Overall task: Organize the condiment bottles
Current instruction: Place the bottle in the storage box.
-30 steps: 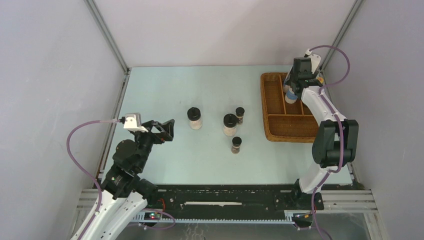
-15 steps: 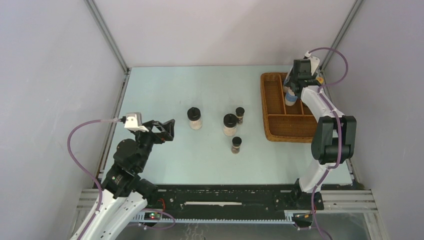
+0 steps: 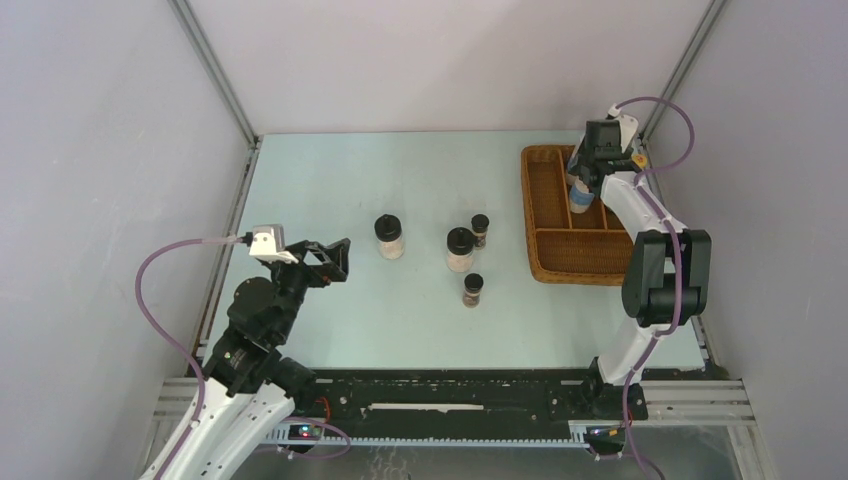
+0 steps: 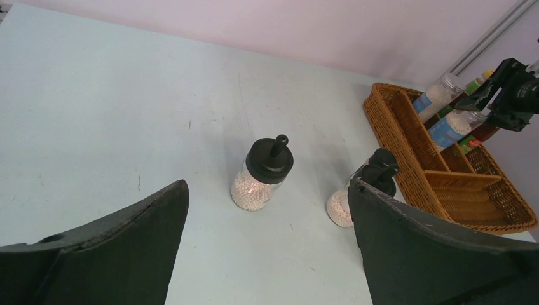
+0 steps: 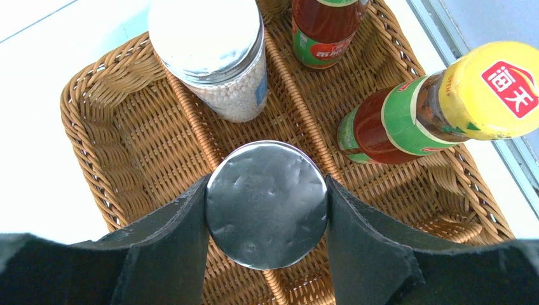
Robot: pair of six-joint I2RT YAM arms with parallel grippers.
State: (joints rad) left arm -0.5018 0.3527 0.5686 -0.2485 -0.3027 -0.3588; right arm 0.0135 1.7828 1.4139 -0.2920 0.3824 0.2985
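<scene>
Right tool (image 5: 266,190) clamped on silver-lidded jar (image 5: 266,213), frame centre; left tool (image 4: 267,185) apart. Sauce bottle (image 5: 407,121), right edge: cap label seemingly 海天.

I counted two black-lidded white jars (image 3: 389,238) (image 3: 460,248), two tiny dark jars (image 3: 480,230) (image 3: 473,289), two silver-lidded jars (image 5: 210,51) (image 5: 266,203), two red sauce bottles (image 5: 327,32) (image 5: 394,117), and one wicker tray (image 3: 580,255).

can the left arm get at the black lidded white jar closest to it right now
Probably yes. The left pincer is open and faces the black-lidded jar of white granules, which stands upright on the pale table with nothing between them.
</scene>
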